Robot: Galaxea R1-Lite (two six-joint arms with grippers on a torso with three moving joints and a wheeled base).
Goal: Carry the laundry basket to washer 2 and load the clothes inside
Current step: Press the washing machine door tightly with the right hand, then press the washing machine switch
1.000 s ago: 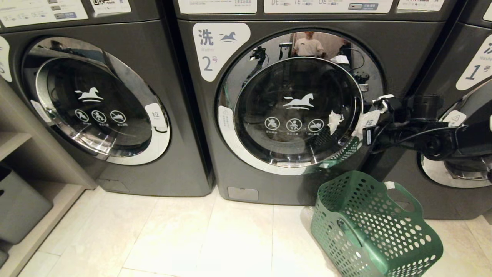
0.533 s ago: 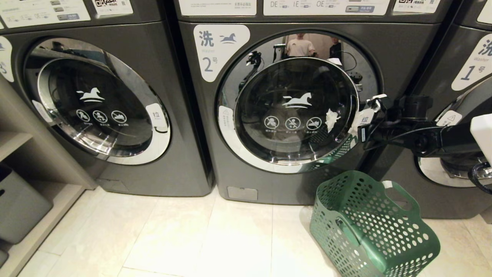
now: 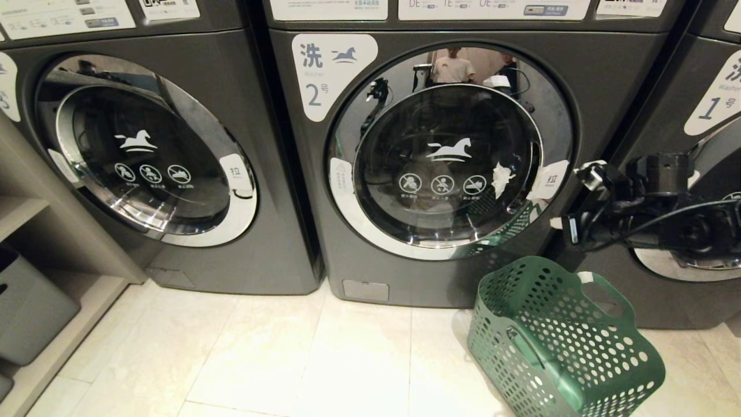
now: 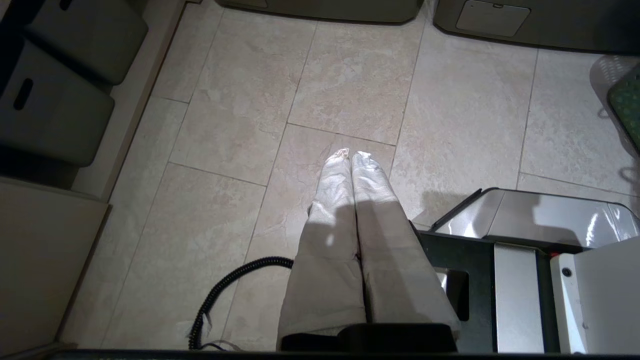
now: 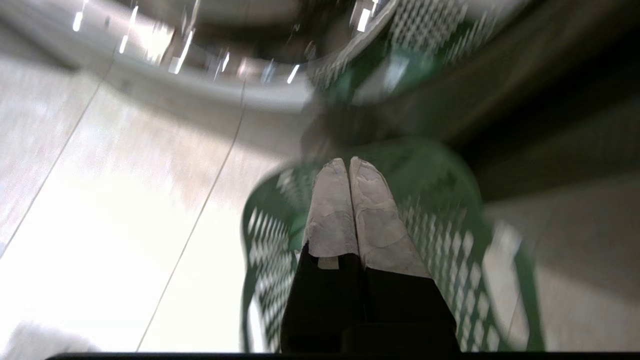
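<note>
Seen from the robot's head, the green laundry basket (image 3: pixel 564 341) stands on the pale tiled floor (image 3: pixel 289 359) at about five o'clock in the scene, nearest the robot. Its open top leans toward the machines, and no clothes can be seen in it from here. It sits just in front of the lower right corner of washer 2 (image 3: pixel 440 156), whose round chrome-rimmed door is shut.

The right gripper (image 5: pixel 347 167) hangs above the basket's rim, at about three o'clock in the head view, with its white-wrapped fingers (image 5: pixel 367 200) pressed together and holding nothing. The washer door's pull tab (image 3: pixel 549 180) lies just toward nine o'clock from that arm, so the right arm is much the nearer one to the door's opening edge. The door's hinge side appears to be the far, nine o'clock side.

The left gripper (image 4: pixel 350 157) points down at bare floor beside the robot's base (image 4: pixel 525 240), fingers together and empty, well apart from the basket.

Farther back, identical grey washers (image 3: pixel 145 150) flank washer 2, and shelving (image 3: pixel 35 255) stands at eight o'clock.
</note>
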